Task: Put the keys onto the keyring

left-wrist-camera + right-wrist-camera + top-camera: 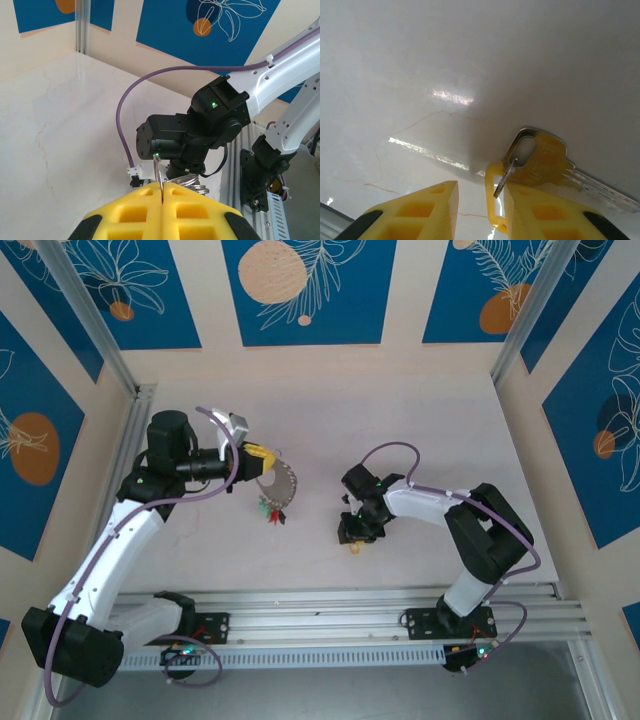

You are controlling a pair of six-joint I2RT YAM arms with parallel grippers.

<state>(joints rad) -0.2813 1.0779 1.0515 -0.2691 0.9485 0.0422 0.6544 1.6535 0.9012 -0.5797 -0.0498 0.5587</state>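
- Left wrist view: left gripper is clamping the keyring between closed pads.
- Right gripper is hovering with jaws apart, straddling the gold loop of the keys, which are lying on the table toward its near edge.

Matt yellow plastic, moulded with pockets, on the fingers of the right gripper. Between and just beyond them, brassy, softly shining metal of the keys, strung on a smooth yellow loop. Underneath, glossy pale marble-look table, finely veined. Same matt yellow on the left gripper, pinching the thin bright metal wire of the keyring.
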